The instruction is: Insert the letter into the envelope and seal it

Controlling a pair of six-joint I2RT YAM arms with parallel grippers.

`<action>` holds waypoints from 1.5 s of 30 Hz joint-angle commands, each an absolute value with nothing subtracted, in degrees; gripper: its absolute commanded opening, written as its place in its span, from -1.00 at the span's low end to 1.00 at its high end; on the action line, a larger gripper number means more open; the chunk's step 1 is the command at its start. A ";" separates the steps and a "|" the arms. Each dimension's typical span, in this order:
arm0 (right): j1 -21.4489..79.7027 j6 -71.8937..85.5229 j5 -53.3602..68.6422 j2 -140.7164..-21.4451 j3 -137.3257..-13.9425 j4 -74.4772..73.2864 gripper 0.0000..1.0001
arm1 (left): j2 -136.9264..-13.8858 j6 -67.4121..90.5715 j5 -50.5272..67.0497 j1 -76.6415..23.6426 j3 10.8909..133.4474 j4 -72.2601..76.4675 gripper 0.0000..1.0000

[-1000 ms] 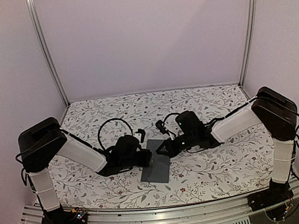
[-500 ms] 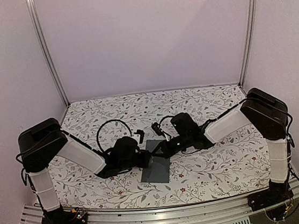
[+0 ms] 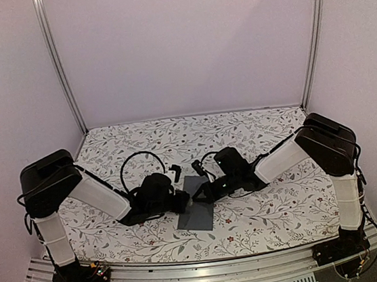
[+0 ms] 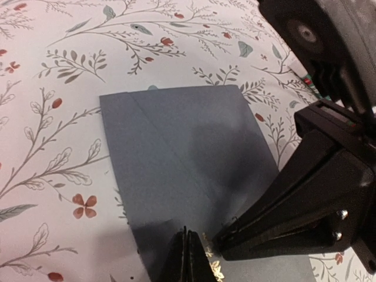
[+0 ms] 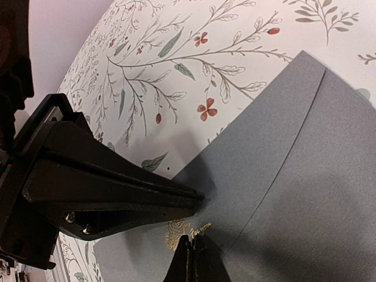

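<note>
The dark slate-grey envelope (image 3: 198,215) lies flat on the floral tablecloth, flap folded down. A small gold print shows near its middle. It also shows in the left wrist view (image 4: 176,147) and the right wrist view (image 5: 305,141). My left gripper (image 3: 187,199) (image 4: 188,236) is shut, its tips down on the envelope's upper part. My right gripper (image 3: 199,195) (image 5: 192,241) is shut too, its tips on the envelope beside the gold print, almost touching the left tips. The tan letter is not in view.
The floral tablecloth (image 3: 271,206) covers the whole table. A small dark and white part of the left gripper shows just behind the envelope, between the two wrists. Black cables loop behind the left wrist (image 3: 140,161). Pale walls enclose the back and sides.
My right arm has moved left and brought its shut tips closer to the left gripper over the envelope. The left gripper and the envelope have hardly moved.
</note>
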State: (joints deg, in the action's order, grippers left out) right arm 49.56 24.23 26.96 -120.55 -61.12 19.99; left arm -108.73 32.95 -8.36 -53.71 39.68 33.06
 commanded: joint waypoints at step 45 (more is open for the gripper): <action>56.05 25.88 16.46 -116.75 -58.32 14.35 -1.00 | -104.67 35.16 -13.78 -62.58 35.82 21.54 -1.00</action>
